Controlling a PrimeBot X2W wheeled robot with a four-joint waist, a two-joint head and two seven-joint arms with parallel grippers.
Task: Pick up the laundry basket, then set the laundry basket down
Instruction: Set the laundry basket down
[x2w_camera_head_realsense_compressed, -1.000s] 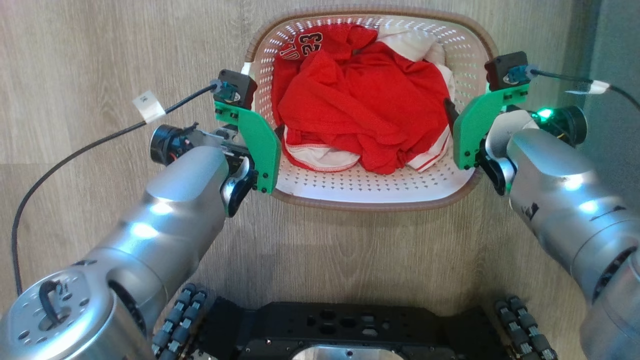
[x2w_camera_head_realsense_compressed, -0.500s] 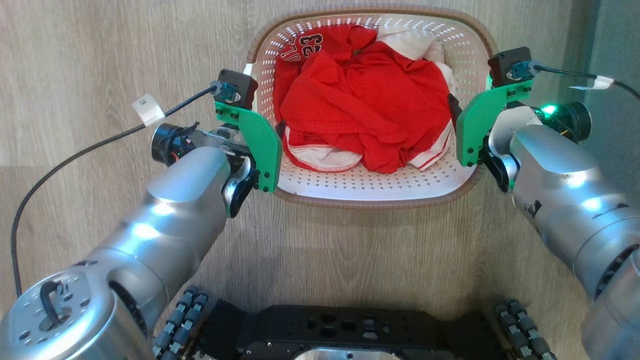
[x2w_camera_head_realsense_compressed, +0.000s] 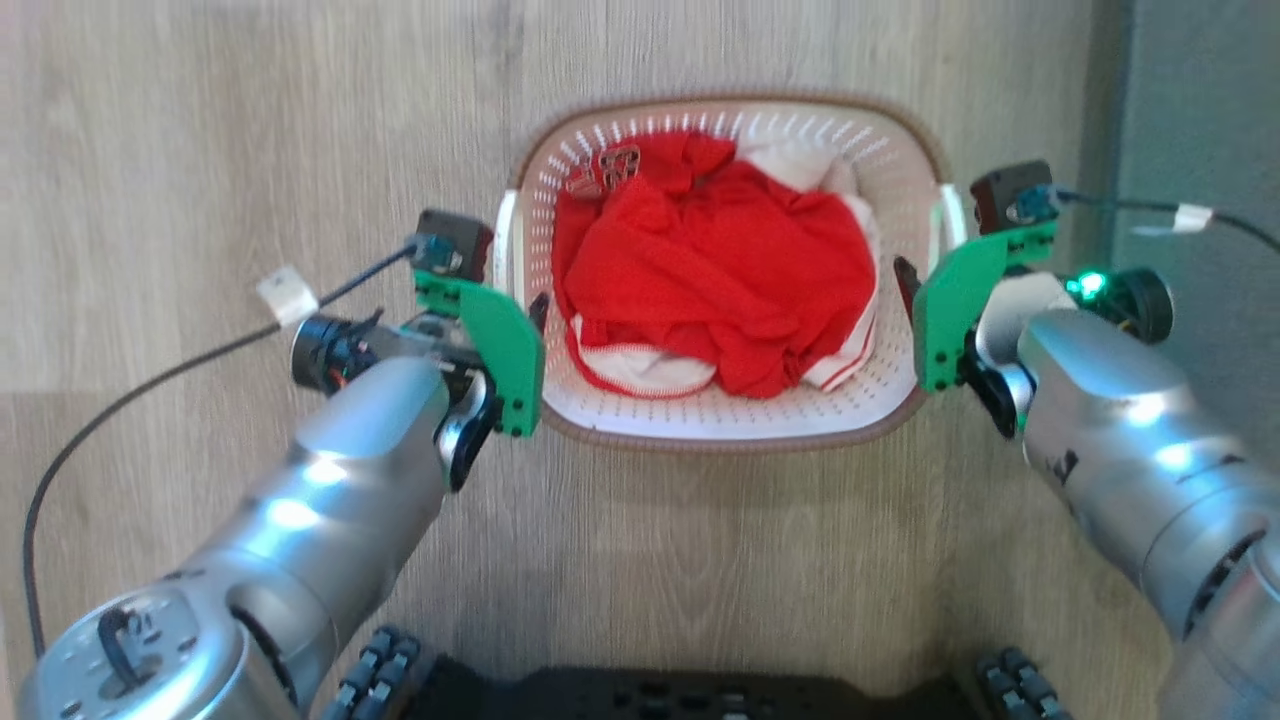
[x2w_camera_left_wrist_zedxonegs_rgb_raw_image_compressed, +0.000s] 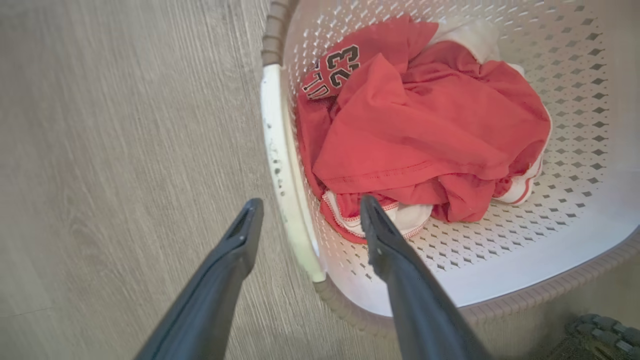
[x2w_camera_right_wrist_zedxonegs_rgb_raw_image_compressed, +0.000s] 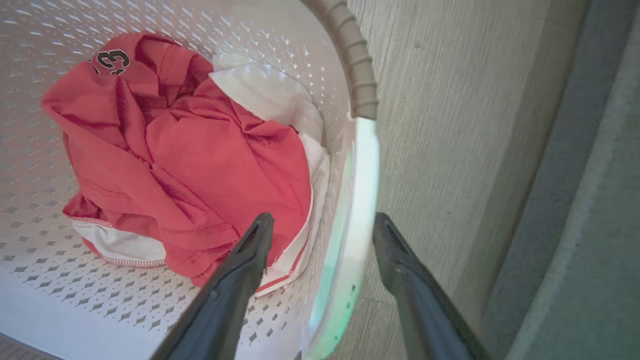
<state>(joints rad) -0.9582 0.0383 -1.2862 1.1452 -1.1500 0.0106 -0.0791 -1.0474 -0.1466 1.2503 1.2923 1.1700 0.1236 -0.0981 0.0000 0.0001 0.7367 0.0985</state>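
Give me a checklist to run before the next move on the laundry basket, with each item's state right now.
1. Left gripper open, one finger on either side of the left handle of the laundry basket: ok.
2. Right gripper open, straddling the right handle: ok.
3. Red jersey and white garment lie wholly inside the basket, nothing over the rim: ok.
4. Inner fingers clear of the clothes: cannot tell; both overlap cloth in the wrist views.
5. Room between the right arm and the grey surface beside it: cannot tell.
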